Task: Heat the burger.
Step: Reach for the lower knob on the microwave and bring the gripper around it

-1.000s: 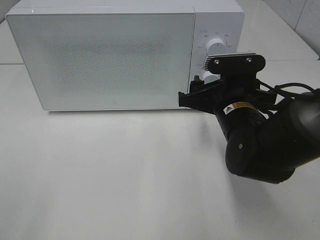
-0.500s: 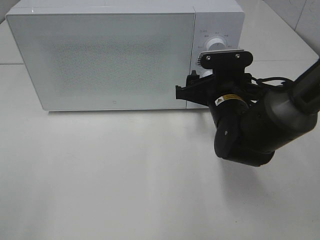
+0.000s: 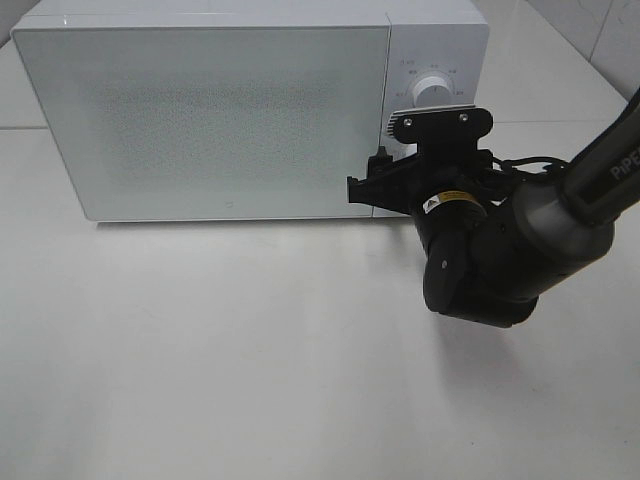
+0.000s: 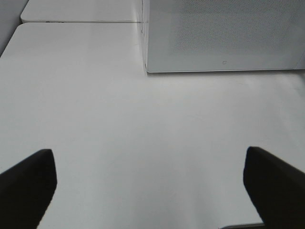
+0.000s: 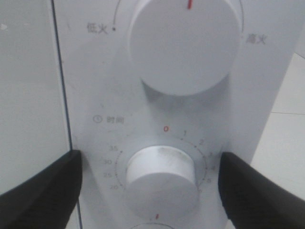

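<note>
The white microwave (image 3: 210, 110) sits far back on the desk (image 3: 200, 380), door shut, with wide bare desk in front. The burger cannot be seen. The right arm (image 3: 530, 240) says "PiPER". The right fingers (image 5: 43, 191) are apart, one each side of the numbered knob (image 5: 162, 179), not gripping. The left fingers (image 4: 26, 186) are wide apart, holding nothing.

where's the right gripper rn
Exterior high view, right of centre: the right gripper is at the microwave's control panel, open jaws either side of the timer dial, just below the power dial.
</note>
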